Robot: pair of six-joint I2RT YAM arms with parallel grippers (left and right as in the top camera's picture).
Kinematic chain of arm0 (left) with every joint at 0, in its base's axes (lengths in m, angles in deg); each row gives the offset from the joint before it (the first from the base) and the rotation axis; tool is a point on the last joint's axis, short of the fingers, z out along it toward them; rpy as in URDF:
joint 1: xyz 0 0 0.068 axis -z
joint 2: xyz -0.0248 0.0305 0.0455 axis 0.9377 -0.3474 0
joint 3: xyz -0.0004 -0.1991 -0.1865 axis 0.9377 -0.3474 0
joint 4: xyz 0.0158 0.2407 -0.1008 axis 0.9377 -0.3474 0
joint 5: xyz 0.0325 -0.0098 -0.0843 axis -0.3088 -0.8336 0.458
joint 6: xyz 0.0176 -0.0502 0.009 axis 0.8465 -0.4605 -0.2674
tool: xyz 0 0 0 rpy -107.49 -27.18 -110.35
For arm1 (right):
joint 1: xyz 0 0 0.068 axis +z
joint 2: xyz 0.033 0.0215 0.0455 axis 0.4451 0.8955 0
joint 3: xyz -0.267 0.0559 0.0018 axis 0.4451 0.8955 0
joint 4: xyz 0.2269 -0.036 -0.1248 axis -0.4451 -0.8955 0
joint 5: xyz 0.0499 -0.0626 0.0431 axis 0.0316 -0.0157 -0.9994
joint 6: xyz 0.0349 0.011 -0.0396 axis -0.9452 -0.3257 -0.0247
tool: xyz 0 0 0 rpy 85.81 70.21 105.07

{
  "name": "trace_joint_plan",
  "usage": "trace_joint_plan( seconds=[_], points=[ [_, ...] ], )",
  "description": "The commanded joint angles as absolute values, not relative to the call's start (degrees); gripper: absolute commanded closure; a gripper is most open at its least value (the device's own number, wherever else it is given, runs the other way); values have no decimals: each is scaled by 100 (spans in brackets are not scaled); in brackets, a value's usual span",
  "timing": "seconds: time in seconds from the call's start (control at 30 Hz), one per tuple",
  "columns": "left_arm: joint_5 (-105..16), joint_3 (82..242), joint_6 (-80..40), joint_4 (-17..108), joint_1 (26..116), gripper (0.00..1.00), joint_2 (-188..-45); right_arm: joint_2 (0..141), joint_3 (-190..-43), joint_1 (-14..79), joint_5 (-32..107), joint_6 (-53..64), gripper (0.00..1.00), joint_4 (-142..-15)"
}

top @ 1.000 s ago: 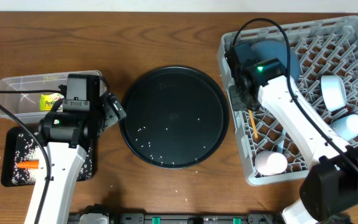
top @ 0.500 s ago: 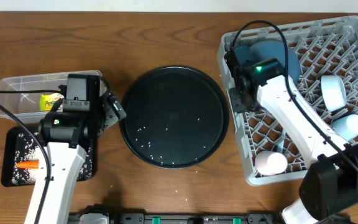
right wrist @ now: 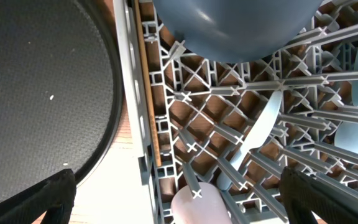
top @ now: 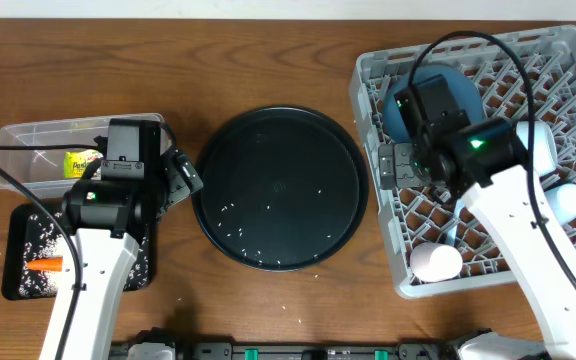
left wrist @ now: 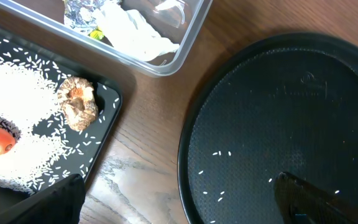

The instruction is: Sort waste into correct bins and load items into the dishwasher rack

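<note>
Jaws spread wide and empty, the right gripper [right wrist: 178, 190] hangs above the chopstick [right wrist: 146, 81], which lies along the rack [right wrist: 127, 93] wall (probably so it cannot roll).

Round tray [top: 280, 140] sits between tub [top: 18, 137] and rack [top: 568, 70].

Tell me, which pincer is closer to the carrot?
Left. The left pincer hangs near the black bin holding the carrot; the right pincer is far away on the other side, over the grey rack.
</note>
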State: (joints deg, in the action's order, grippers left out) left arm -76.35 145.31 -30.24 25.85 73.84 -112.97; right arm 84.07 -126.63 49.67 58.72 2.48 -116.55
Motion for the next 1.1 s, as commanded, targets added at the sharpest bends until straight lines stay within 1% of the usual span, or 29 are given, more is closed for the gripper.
trace_joint_plan(
  seconds=[0.0,0.63,0.83,1.07],
  points=[
    [-7725,14625,-3010,2554,7355,2,-11278,8431,-12659,4895,5850,130,1,-11659],
    [-7725,14625,-3010,2554,7355,2,-11278,8409,-12635,4891,5850,132,1,-11668],
    [-7725,14625,-3010,2554,7355,2,-11278,7823,-12635,5026,5846,130,1,-11659],
    [-7725,14625,-3010,2554,7355,2,-11278,6466,-12632,5138,5848,130,1,-11661]
  ],
)
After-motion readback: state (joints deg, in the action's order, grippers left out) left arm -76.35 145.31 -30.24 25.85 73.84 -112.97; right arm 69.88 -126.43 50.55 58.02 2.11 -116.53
